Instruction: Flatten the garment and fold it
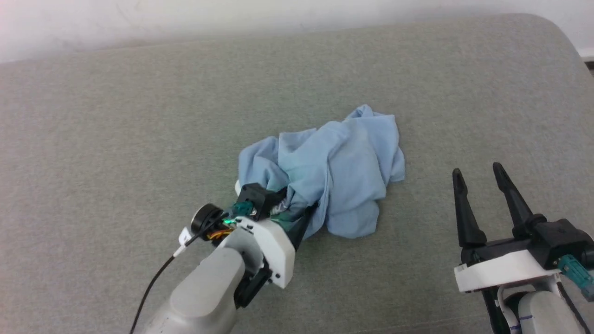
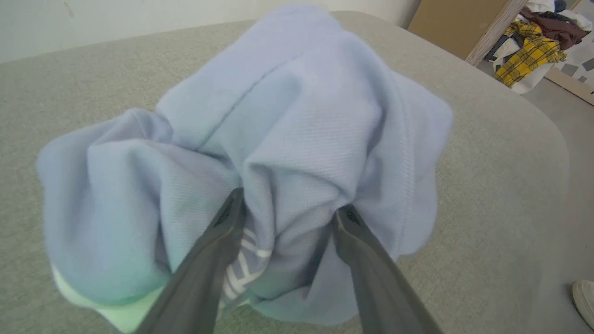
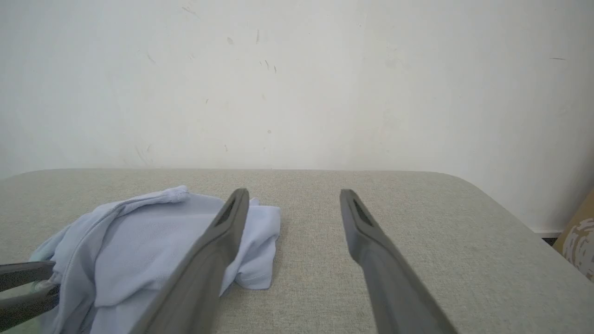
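The garment, a light blue knit shirt, lies crumpled in a heap on the middle of the grey padded surface. My left gripper is pushed into the heap's near-left edge. In the left wrist view its fingers stand apart, open, with bunched fabric and a bit of white logo between them. To the right of the shirt, my right gripper hovers open and holds nothing. The right wrist view has the shirt to the left of its open fingers.
The padded surface ends at a white wall at the back and rounds off at its far right corner. Beyond that corner lie a pile of clothes and a cardboard sheet. A white shoe stands on the floor.
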### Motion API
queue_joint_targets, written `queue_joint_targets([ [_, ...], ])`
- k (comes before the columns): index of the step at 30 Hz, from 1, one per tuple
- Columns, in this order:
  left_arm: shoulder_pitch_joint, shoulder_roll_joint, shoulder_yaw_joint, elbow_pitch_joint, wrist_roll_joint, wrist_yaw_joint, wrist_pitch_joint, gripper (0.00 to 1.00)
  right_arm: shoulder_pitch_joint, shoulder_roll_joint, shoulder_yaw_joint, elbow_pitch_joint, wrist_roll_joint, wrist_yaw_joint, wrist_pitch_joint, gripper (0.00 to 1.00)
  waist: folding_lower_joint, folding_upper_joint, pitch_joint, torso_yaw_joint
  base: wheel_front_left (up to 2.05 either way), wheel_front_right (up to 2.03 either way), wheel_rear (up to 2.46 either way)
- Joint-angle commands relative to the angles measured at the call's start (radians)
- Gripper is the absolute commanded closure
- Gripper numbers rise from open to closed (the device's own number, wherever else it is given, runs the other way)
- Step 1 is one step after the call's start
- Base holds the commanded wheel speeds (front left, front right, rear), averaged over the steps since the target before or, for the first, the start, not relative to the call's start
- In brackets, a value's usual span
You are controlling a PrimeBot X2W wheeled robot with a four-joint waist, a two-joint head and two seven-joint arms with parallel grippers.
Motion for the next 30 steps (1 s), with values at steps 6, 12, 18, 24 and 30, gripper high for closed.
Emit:
queue_joint_targets([
  [6, -0.004, 0.021, 0.01, 0.059, 0.004, -0.001, -0.077, 0.0, 0.016, 0.003, -0.009, 0.025, -0.002, -0.002, -0.005, 0.0, 0.0001, -0.0001, -0.028, 0.011, 0.0, 0.0, 0.0],
  [12, 0.011, 0.059, 0.079, -0.039, -0.016, 0.035, -0.125, 0.0, 0.049, 0.003, -0.024, 0.036, -0.019, -0.002, -0.005, 0.0, 0.0001, -0.0001, -0.095, 0.064, 0.0, 0.0, 0.0],
  [18, 0.117, 0.125, 0.216, -0.259, -0.005, 0.135, -0.136, 0.0, 0.09, 0.003, -0.029, 0.03, -0.024, -0.002, -0.005, 0.0, 0.0001, -0.0001, -0.145, 0.098, 0.0, 0.0, 0.0],
  [24, 0.334, 0.156, 0.351, -0.513, 0.11, 0.232, -0.137, 0.0, 0.122, 0.003, -0.008, 0.022, -0.031, -0.002, -0.005, 0.0, 0.0001, -0.0001, -0.175, 0.105, 0.0, 0.0, 0.0],
  [30, 0.54, 0.092, 0.43, -0.649, 0.209, 0.277, -0.137, 0.0, 0.143, 0.003, 0.002, 0.014, -0.032, -0.002, -0.005, 0.0, 0.0001, -0.0001, -0.196, 0.103, 0.0, 0.0, 0.0],
])
